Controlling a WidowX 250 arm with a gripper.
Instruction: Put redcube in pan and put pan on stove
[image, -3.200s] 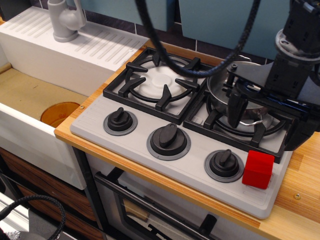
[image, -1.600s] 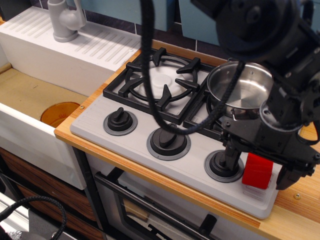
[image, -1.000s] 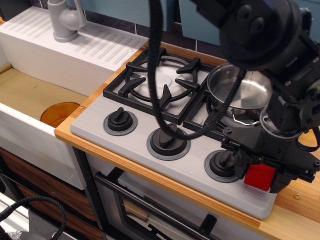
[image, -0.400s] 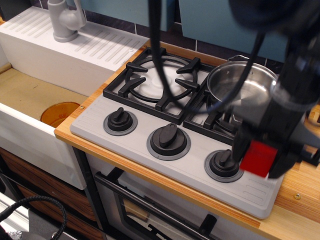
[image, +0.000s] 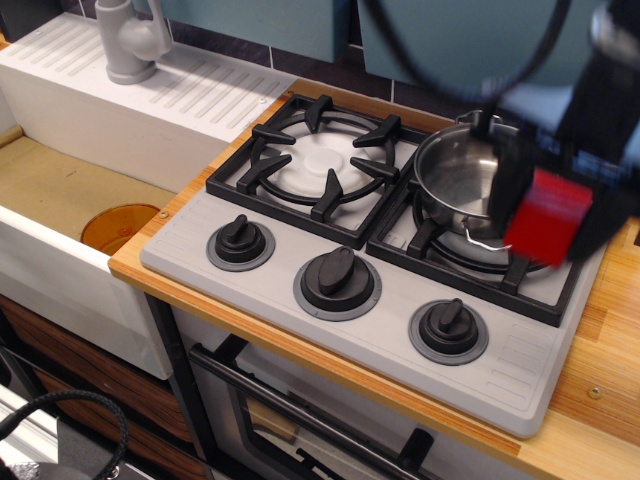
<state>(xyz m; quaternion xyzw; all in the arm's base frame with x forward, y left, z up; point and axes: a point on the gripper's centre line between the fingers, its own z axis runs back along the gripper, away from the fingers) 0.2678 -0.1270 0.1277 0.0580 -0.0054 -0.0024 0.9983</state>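
Redcube (image: 547, 216) is clear of every surface, held in the air between the two dark fingers (image: 508, 182) of the gripper (image: 552, 205), which are closed against its sides; the whole assembly is motion-blurred, so finer detail of the grip cannot be made out. It hangs over the front right part of the right-hand burner, just beside the pan's near rim. Working from largest item down: a white ribbed sink unit (image: 150, 110) occupies the left of the scene, with a grey tap (image: 130, 40) at its back and an orange drain opening (image: 120, 225) in the tan basin floor. A wooden counter (image: 600, 340) runs along the right and front, beneath teal wall panels and a strip of dark tiles. The stove (image: 330, 330), light grey, sits on that counter with two black grates, a white burner cap visible on the left burner, and three black knobs along its front. The pan (image: 460, 180), shiny steel, stands upright on the right grate, a wire loop handle showing at its near side. A black cable arcs across the top of the view.
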